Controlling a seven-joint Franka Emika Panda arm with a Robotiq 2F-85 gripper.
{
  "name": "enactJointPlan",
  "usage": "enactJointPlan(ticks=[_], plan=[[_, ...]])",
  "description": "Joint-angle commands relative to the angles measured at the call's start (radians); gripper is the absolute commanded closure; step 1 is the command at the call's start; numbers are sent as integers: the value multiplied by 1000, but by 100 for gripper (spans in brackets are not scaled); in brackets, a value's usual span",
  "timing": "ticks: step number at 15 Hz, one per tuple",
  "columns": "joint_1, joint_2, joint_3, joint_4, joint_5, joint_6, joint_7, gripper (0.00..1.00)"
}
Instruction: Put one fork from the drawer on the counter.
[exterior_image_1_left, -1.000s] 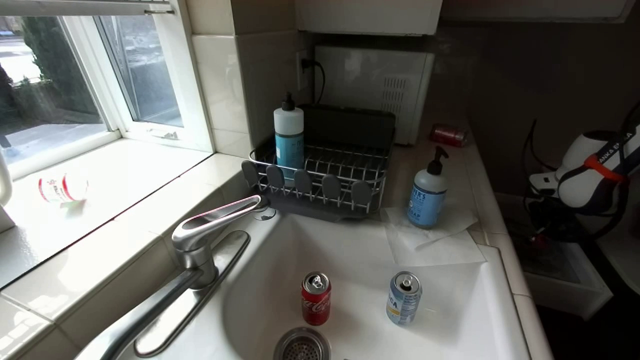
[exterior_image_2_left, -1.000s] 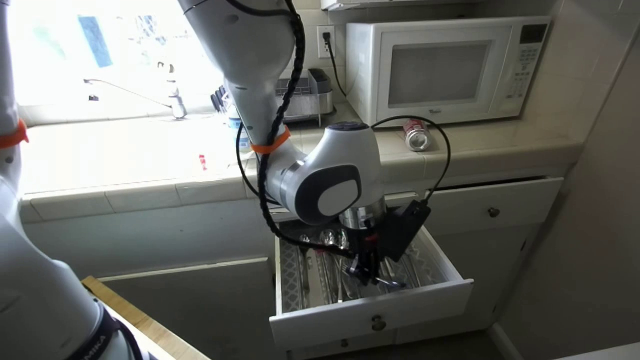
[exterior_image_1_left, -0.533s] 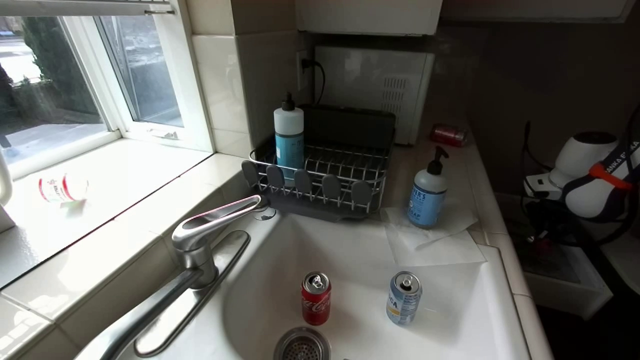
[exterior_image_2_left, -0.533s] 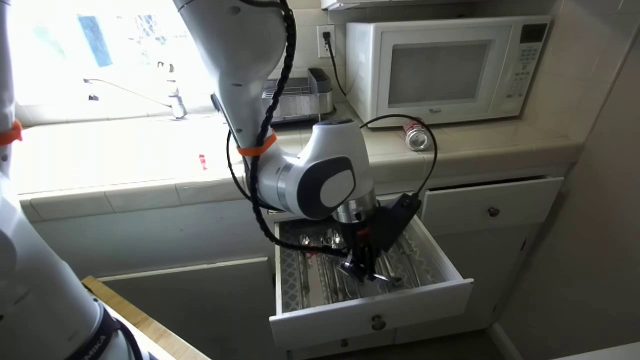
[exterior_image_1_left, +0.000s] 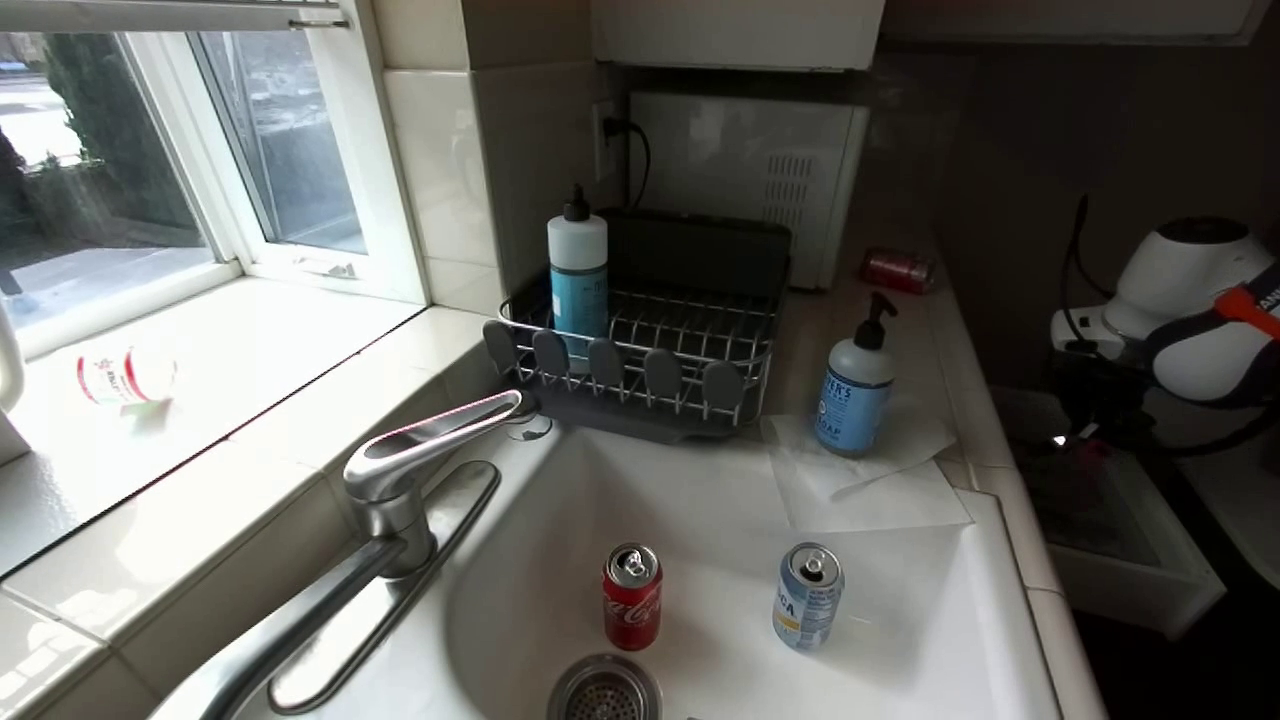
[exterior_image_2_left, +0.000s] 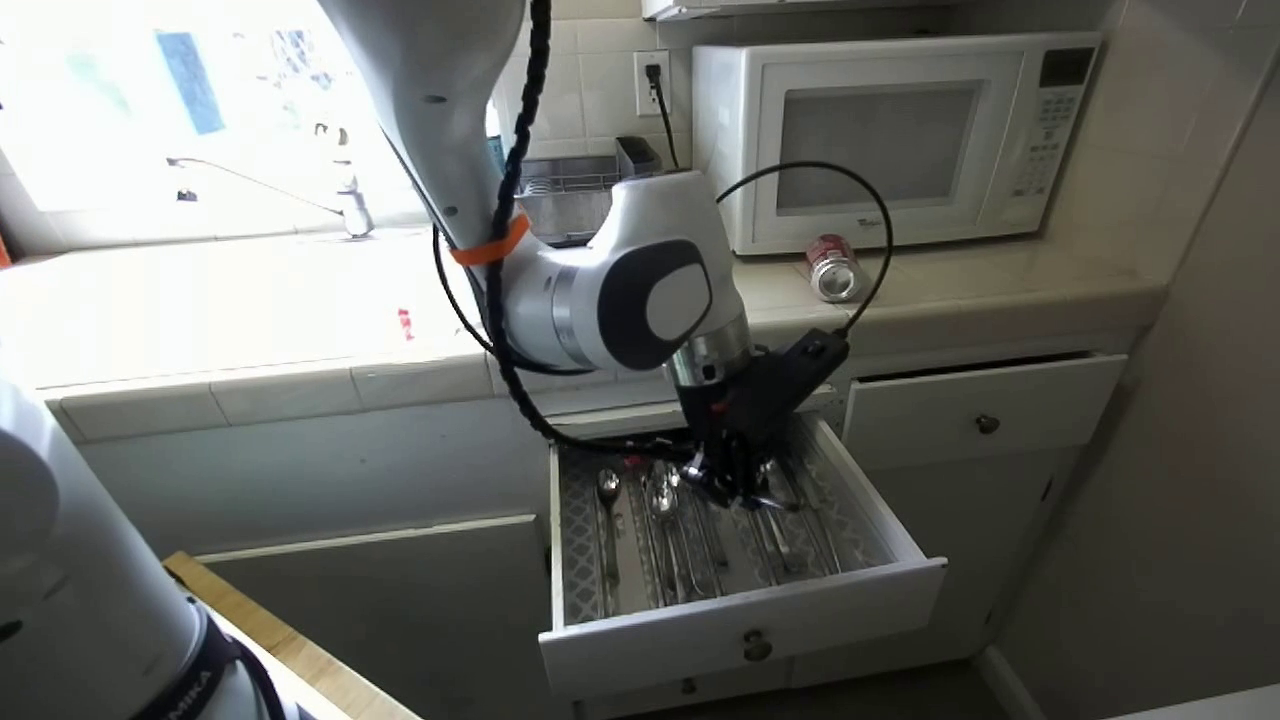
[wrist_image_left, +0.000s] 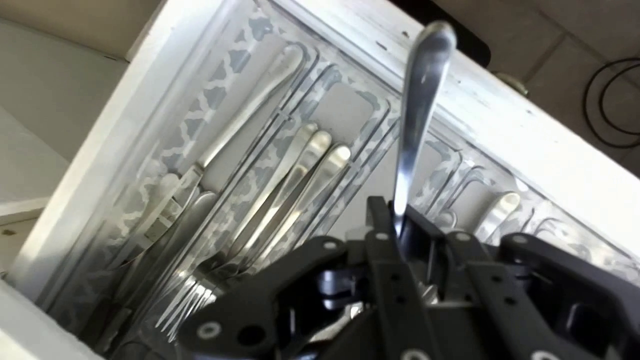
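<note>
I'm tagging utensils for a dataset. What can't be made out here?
Held utensil: head hidden by the gripper in the wrist view; type unclear.
Drawer: contents lost in shadow in an exterior view.
Sink drain: cut off by the bottom edge in an exterior view.

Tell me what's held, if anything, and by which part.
A metal utensil, pinched in the end effector at the narrow part of its handle; the rounded end sticks out. Its head isn't clear, so type unconfirmed.
</note>
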Motion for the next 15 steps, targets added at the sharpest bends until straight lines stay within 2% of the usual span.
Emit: enactJointPlan(ticks=[1,4,8,10,15], plan=[[-14,-232,29,-49,-99,-182,112,98],[-53,-388,106,-62,-53,-334,81,98],[-52,-540,158,-52,28,-468,39,98],[-19,-579,164,-46,83,-481,-48,98],[122,-571,156,8,363,-516,-322,98]])
